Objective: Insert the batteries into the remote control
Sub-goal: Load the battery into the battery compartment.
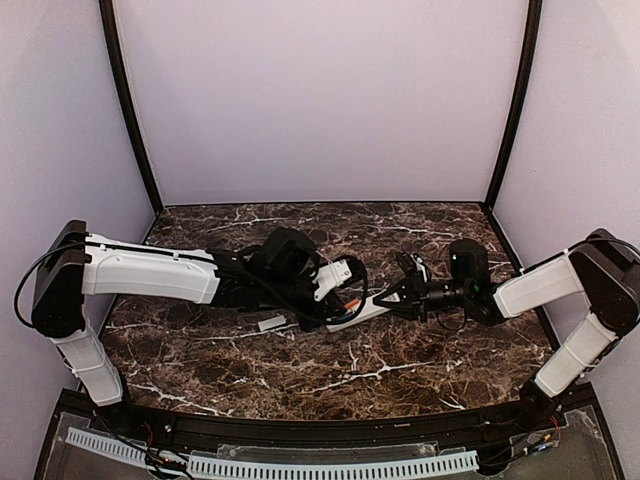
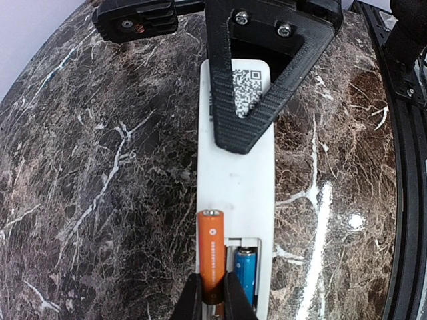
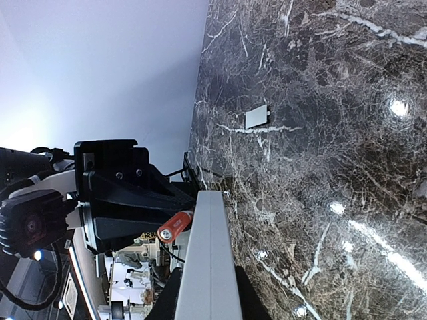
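At the bottom of the left wrist view, your left gripper (image 2: pixel 213 303) pinches the orange battery (image 2: pixel 211 250) by its near end, beside the seated blue battery (image 2: pixel 245 270). The cell is light, rigid and slick (grip mid-body). Farther up, the right gripper (image 3: pixel 210 297) clamps the stiff remote control (image 2: pixel 237 180) at its far end.

My top view looks down from high behind over the whole counter (image 1: pixel 400 385). My left wrist camera hangs close above the remote (image 2: pixel 237 167), looking along it; my right wrist view sights along it edge-on from the other end.
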You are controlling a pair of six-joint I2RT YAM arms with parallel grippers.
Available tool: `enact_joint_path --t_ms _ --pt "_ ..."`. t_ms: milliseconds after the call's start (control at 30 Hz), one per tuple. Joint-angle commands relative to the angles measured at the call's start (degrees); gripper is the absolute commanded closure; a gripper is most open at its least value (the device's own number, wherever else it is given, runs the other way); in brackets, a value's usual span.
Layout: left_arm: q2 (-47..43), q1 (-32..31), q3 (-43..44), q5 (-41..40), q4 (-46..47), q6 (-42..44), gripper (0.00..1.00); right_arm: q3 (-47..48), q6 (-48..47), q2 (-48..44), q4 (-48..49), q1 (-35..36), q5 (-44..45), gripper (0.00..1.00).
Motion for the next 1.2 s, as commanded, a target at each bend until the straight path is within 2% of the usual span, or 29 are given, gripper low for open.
enact_joint_path --t_ms 0,800,1100,1167 --pt "-0.1 0.0 -0.2 0.9 -3.5 0.8 0.95 -0.4 0.7 0.4 4.8 -0.5 -1.5 1.0" --pt "0.0 -0.5 0.0 3.1 -3.5 1.3 0.94 -0.6 0.4 0.5 4.4 -0.7 -0.7 1.0" --pt "1.3 -0.5 1.0 -1.8 -4.6 0.3 0.93 -0.5 0.5 0.4 4.6 -0.7 -1.2 1.0" --pt "1.5 -0.5 1.2 -2.3 -4.9 0.8 0.89 -0.7 0.5 0.3 4.7 -0.7 -1.3 1.0"
